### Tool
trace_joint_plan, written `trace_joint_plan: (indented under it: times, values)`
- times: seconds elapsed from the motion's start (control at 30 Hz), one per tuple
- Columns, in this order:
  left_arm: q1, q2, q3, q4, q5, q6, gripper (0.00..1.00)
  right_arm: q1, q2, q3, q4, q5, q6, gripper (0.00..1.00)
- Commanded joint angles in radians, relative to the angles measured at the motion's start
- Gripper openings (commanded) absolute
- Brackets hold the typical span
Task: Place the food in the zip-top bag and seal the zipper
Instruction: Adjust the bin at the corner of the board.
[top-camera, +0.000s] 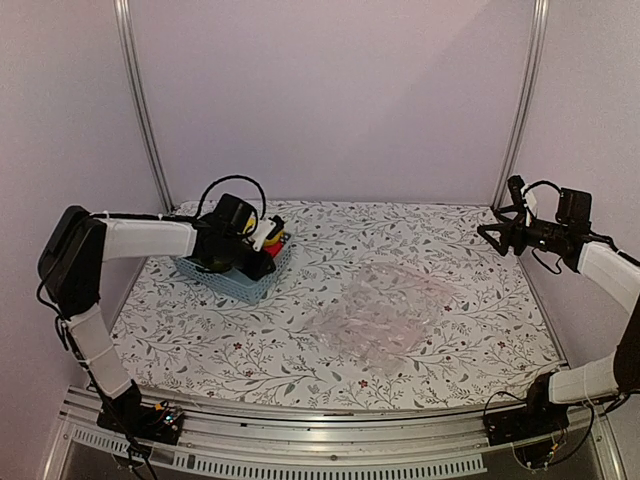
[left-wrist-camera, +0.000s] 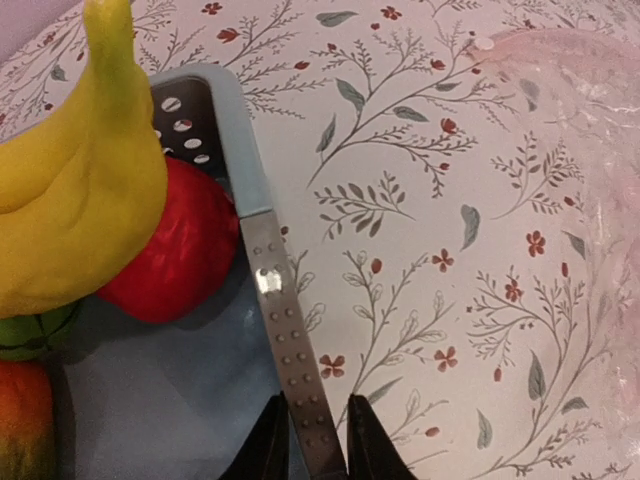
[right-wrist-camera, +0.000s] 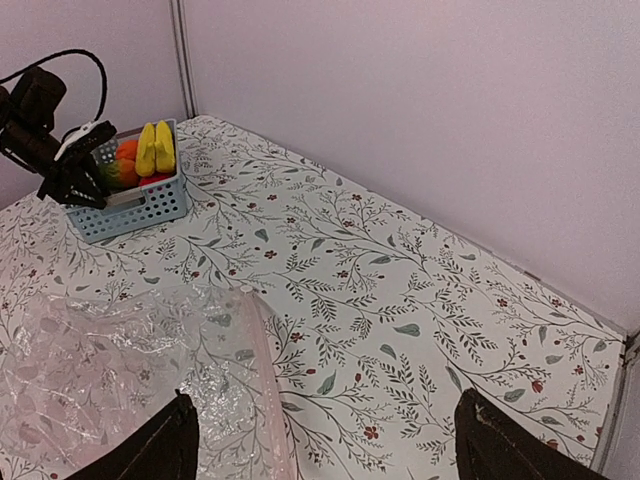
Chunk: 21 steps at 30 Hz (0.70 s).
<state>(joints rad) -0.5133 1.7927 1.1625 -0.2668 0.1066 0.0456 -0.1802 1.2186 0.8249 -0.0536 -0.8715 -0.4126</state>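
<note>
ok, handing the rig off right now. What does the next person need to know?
Left gripper: fingers part open just over the basket rim.
Right gripper: open, in the air at the table's right side, holding nothing.
Food: banana, red piece and the rest are in the basket.
Bag: flat on the cloth mid-table, looks empty.
Done: nothing bagged.
Left: move the food into the bag, then seal it.

The basket (top-camera: 240, 288) stands on the table (top-camera: 250, 350) with the food (right-wrist-camera: 155, 150) in it. The bag (top-camera: 385, 305) lies flat to the basket's right, slightly nearer the front, apart from it.
</note>
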Motion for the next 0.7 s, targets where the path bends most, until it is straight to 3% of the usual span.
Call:
trace_joint_plan:
  times: [0.0,0.2,0.33,0.67]
  values:
    - [-0.116,-0.053,-0.046,-0.044,0.102,0.068,0.18,-0.004,-0.016,0.017,-0.022,-0.009,-0.012,0.87]
    - [-0.245,-0.106,-0.065,-0.083,0.1,0.102,0.1,-0.005,-0.013,0.017,-0.022,-0.01,-0.014,0.87]
    - [-0.307,-0.18,-0.108,-0.134,0.055,0.115,0.1,-0.005,-0.009,0.016,-0.021,-0.006,-0.017,0.87]
    - [-0.317,-0.405,-0.282,-0.293,-0.103,0.107,0.15,-0.005,0.004,0.017,-0.023,-0.02,-0.015,0.87]
